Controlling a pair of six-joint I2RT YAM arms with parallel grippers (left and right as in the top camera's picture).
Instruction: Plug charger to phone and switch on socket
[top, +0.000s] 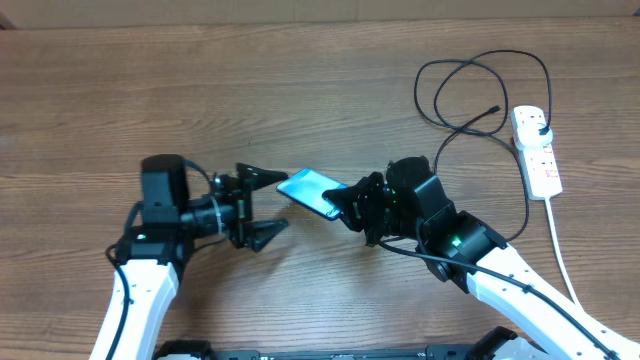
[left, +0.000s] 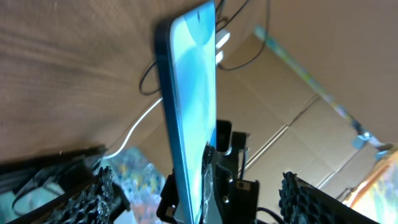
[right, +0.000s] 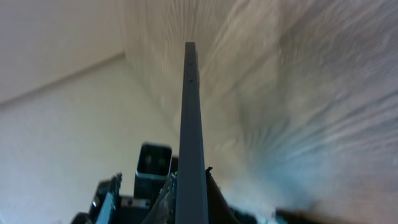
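The phone (top: 310, 191), with a light blue screen and dark edges, is lifted off the table. My right gripper (top: 350, 205) is shut on its right end. In the right wrist view the phone (right: 191, 112) stands edge-on between my right fingers (right: 191, 196). My left gripper (top: 272, 205) is open and empty, and the phone's free end is close to its far fingertip. In the left wrist view the phone (left: 189, 106) rises between my spread left fingers (left: 199, 199). The black charger cable (top: 470, 85) loops at the back right, with its plug in the white socket strip (top: 540, 160).
The strip's thick white cord (top: 558, 240) runs toward the front right edge, beside my right arm. The cable's connector tip (top: 494, 109) lies loose on the wood left of the strip. A cardboard wall (left: 311, 93) stands beyond the table.
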